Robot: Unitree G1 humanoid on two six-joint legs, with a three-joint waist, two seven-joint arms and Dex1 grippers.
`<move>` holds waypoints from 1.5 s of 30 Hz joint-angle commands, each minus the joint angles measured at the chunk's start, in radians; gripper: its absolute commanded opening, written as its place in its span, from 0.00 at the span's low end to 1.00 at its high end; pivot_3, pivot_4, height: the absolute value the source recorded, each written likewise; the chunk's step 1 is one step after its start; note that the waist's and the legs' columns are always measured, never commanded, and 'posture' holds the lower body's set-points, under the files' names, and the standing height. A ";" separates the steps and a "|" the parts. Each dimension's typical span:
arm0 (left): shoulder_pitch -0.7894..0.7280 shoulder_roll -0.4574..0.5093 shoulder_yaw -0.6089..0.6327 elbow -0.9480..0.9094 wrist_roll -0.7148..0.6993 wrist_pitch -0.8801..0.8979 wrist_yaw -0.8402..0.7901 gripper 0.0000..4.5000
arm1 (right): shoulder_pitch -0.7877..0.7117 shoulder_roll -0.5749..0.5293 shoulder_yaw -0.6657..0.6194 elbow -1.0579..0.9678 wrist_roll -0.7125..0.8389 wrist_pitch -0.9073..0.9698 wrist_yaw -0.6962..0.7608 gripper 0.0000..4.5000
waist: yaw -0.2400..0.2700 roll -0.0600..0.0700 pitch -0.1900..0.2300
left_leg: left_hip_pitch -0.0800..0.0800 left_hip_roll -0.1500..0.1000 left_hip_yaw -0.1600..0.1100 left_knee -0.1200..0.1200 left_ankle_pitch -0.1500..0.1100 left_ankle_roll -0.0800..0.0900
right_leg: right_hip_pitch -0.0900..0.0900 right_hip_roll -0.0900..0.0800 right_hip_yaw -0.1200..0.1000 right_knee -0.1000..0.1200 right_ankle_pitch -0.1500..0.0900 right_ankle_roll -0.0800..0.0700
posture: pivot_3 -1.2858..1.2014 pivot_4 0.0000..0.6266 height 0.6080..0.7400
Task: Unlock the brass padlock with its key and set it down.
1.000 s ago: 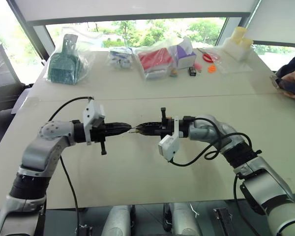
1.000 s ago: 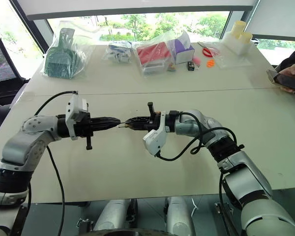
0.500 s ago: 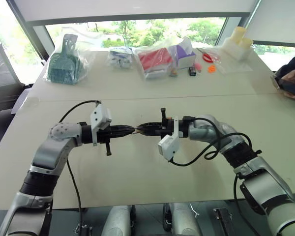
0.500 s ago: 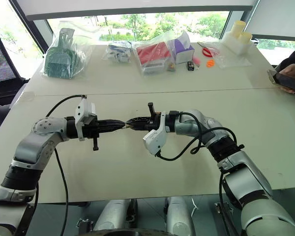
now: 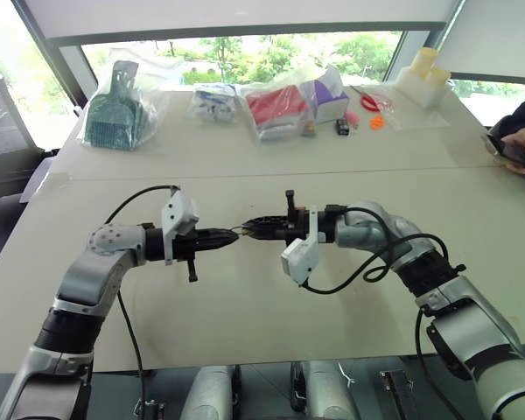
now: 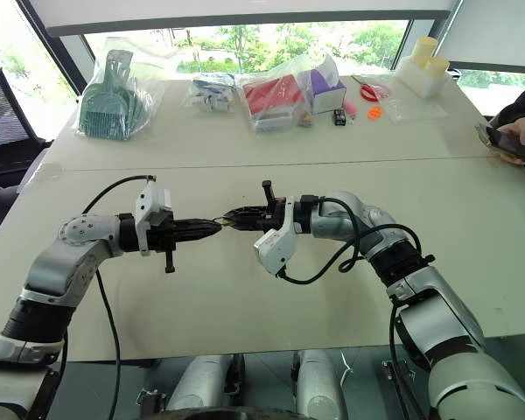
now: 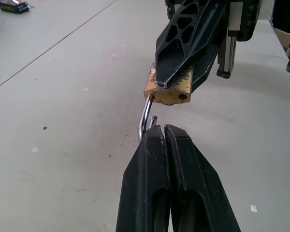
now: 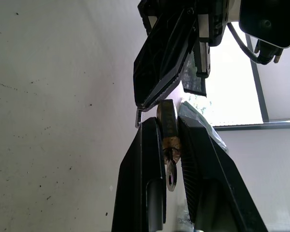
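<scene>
The brass padlock (image 7: 169, 89) hangs in the air over the middle of the table (image 5: 245, 306), with my right gripper (image 8: 166, 120) shut on its body. The silvery key (image 8: 170, 174) sticks out of the lock's underside, between the right fingers. The thin shackle (image 7: 144, 116) stands open, with one leg out of the body. My left gripper (image 7: 163, 128) is shut, and its tips rest against the shackle's bend; I cannot tell whether it pinches the shackle. Both grippers meet tip to tip, the left gripper (image 5: 234, 234) facing the right gripper (image 5: 247, 229).
Along the table's far side lie a bagged green scoop (image 5: 114, 109), a bagged red item (image 5: 276, 105), a purple box (image 5: 328, 96), red-handled scissors (image 5: 370, 102) and white cups (image 5: 424, 74). A person's hand with a phone (image 5: 514, 144) rests at the right edge.
My left arm has drawn in toward the right gripper and sunk slightly, with its tips still at the padlock. The right arm and the padlock have not moved.
</scene>
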 commanded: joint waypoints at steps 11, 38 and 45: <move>-0.008 -0.014 0.019 0.038 0.039 -0.068 0.023 0.01 | -0.010 -0.009 -0.030 -0.027 0.024 -0.006 -0.010 0.00 | -0.001 0.000 0.000 | 0.000 0.000 0.000 0.000 0.000 0.000 | 0.000 0.000 0.000 0.000 0.000 0.001 | 0.52 0.24 1.00; 0.087 -0.011 0.007 -0.083 0.047 -0.052 0.088 0.00 | -0.060 -0.094 0.004 0.362 -0.151 -0.088 -0.198 0.42 | -0.020 0.000 0.000 | 0.002 0.000 0.001 -0.002 0.000 0.000 | 0.000 0.000 0.001 0.000 0.001 0.001 | 0.52 0.24 1.00; 0.030 -0.027 0.009 -0.041 0.051 -0.051 0.100 0.00 | -0.077 -0.103 0.006 0.410 0.010 -0.074 0.020 0.99 | -0.015 0.000 0.000 | 0.004 0.001 0.001 -0.003 0.000 0.000 | 0.002 0.000 0.001 0.000 0.001 0.001 | 0.52 0.24 1.00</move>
